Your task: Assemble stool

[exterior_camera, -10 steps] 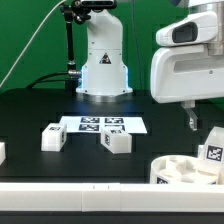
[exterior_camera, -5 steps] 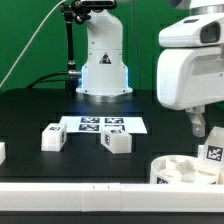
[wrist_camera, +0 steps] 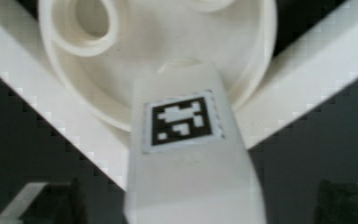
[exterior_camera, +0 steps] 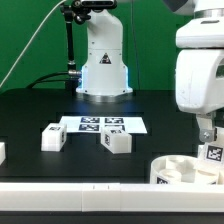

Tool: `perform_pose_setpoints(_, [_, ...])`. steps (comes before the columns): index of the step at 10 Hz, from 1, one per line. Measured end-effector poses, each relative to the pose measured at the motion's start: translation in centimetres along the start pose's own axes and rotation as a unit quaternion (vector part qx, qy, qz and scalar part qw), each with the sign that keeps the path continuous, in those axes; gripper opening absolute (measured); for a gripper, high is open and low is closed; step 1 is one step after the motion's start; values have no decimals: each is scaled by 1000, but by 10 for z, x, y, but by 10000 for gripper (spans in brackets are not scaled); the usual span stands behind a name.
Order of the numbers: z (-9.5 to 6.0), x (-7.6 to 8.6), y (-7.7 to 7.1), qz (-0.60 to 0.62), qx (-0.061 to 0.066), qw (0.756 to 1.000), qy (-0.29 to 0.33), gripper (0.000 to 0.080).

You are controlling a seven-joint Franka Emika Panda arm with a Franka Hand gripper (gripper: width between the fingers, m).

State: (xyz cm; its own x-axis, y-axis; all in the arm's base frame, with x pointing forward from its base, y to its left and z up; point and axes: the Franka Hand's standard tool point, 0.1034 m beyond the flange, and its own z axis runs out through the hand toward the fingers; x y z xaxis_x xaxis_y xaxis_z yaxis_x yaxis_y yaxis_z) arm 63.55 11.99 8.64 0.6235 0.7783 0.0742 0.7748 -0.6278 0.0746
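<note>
Your gripper (exterior_camera: pixel 205 133), spread and empty, is turning to straddle the white tagged blocky plastic leg (exterior_camera: pixel 212 155) on the round white rimmed seat (exterior_camera: pixel 168 166).

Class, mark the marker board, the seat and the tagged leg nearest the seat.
marker board (exterior_camera: pixel 103 124), exterior view, its middle tag.
seat (exterior_camera: pixel 172 163), exterior view, its rim.
tagged leg (wrist_camera: pixel 183 119), wrist view, its tag.

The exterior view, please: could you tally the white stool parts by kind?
Seat: 1
Legs: 3
Total: 4
</note>
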Motion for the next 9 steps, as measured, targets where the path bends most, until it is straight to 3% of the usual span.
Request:
perform_pose_setpoints(2, [3, -4, 2, 4, 1, 1000, -2, 637])
perform_pose_setpoints(3, [3, -6, 3, 6, 2, 1000, -3, 469])
perform_pose_setpoints(4, [3, -7, 4, 7, 2, 1000, -3, 469])
perform_pose_setpoints(5, [3, -7, 4, 7, 1, 1000, -3, 338])
perform_pose_setpoints(9, [3, -7, 4, 37, 2, 999, -2, 338])
